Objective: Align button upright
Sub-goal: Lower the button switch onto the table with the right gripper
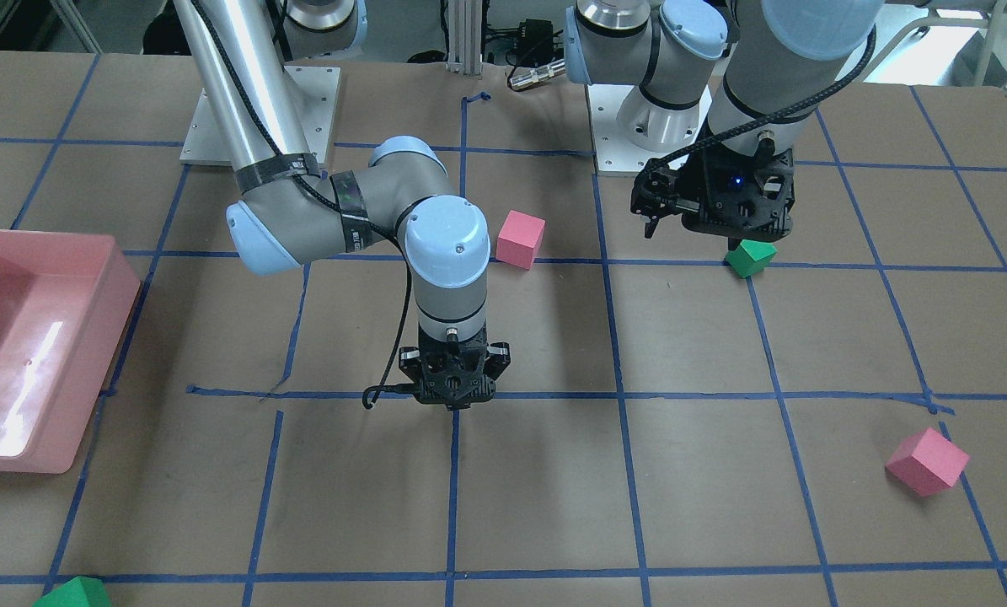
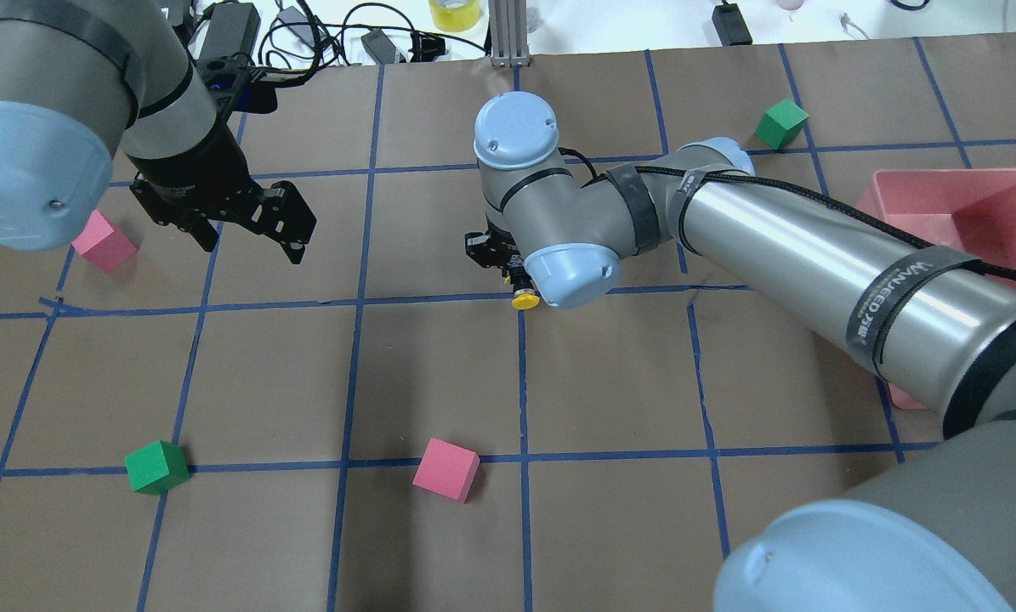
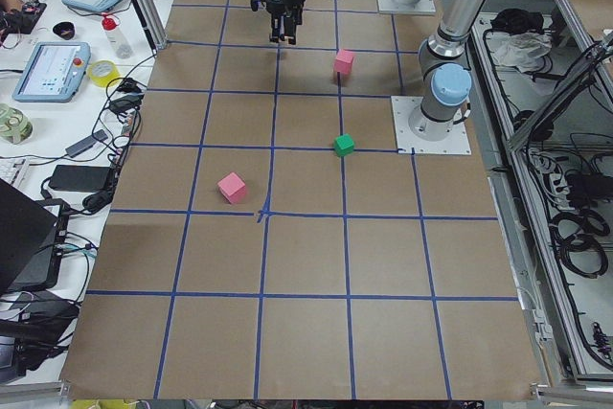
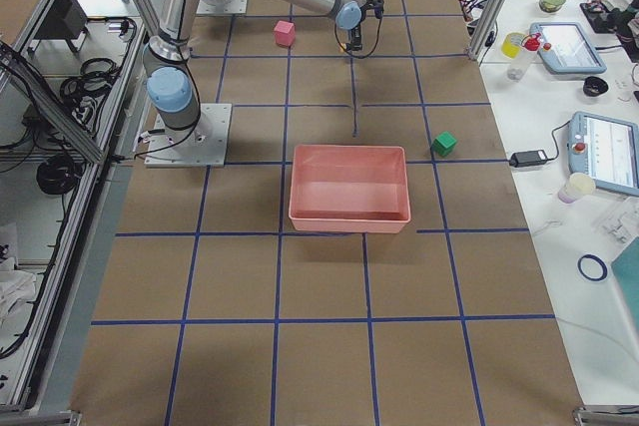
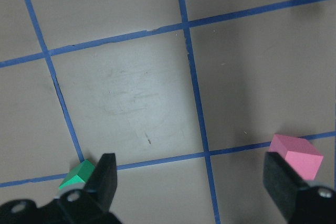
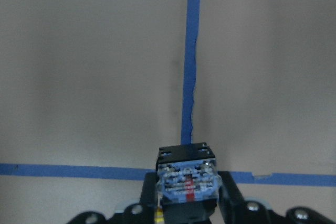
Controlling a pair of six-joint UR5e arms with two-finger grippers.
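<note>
The button [image 2: 522, 300] is held in my right gripper [image 1: 452, 403] low over the table's middle, near a blue tape crossing. Its yellow cap sticks out on the robot's side in the overhead view. In the right wrist view its black and blue base [image 6: 186, 182] faces the camera between the shut fingers [image 6: 227, 195]. It does not touch the table. My left gripper [image 2: 251, 242] is wide open and empty, hovering at the table's left. In the left wrist view, its fingers [image 5: 105, 177] frame a bare square.
A green cube [image 1: 750, 257] lies just below the left gripper, with a pink cube [image 2: 104, 240] to its left. Another pink cube [image 2: 445, 469] lies nearer the robot. A second green cube [image 2: 781, 123] and a pink tray [image 2: 941, 174] are at the right.
</note>
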